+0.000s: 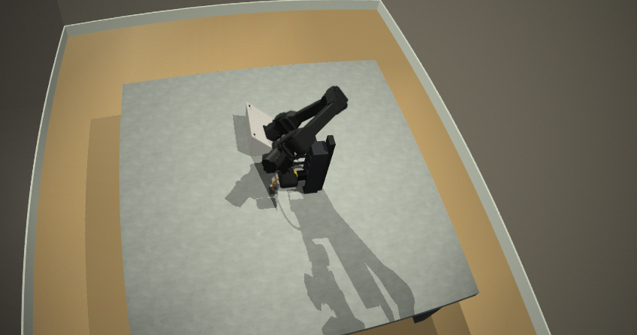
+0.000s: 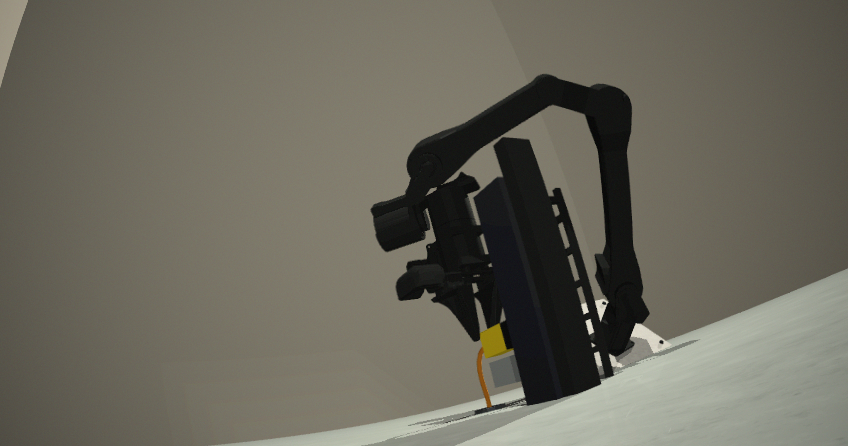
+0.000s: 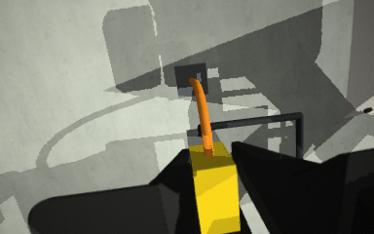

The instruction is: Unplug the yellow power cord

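Gripper (image 3: 215, 187): our fingers are clamped on the yellow plug (image 3: 216, 192).
Plug: seated against the black power strip (image 2: 535, 275).
Cord (image 3: 203, 109): orange, running down to the table (image 1: 187, 224).

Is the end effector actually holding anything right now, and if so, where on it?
Yes. The end effector is shut on the yellow plug, pinching its body on two opposite sides. The orange cord runs free, and the plug still sits against the power strip.

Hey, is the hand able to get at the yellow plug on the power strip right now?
Yes, it looks so. The hand is already shut on the yellow plug, one finger on each side. The plug still sits against the power strip, and the orange cord hangs free below.
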You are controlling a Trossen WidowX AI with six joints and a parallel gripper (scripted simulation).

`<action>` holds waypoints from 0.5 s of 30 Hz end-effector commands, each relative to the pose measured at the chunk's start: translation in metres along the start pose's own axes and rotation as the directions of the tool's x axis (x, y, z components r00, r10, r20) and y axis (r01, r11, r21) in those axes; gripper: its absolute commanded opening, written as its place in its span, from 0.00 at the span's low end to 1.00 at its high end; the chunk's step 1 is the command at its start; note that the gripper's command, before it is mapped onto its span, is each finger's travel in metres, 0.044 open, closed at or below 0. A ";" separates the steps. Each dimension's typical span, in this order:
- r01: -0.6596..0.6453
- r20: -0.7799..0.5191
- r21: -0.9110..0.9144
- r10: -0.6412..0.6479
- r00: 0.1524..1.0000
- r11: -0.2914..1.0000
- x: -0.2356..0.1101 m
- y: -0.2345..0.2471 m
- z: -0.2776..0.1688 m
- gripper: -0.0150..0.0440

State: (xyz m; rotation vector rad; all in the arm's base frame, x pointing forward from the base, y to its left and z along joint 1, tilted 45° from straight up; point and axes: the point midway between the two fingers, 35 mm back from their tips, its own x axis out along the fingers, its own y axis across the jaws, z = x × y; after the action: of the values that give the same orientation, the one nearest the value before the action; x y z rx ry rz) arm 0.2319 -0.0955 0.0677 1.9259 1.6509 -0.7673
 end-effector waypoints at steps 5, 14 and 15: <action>-0.006 0.032 0.005 0.006 0.999 1.000 -0.006 -0.001 0.025 0.25; -0.006 0.031 0.005 0.006 1.000 1.000 -0.009 -0.003 0.039 0.25; -0.006 0.031 0.005 0.006 1.000 1.000 -0.009 -0.003 0.041 0.25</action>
State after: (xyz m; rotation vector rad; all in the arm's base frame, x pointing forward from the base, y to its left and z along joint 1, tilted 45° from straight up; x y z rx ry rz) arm 0.2259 -0.1199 0.0480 1.9088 1.6363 -0.7893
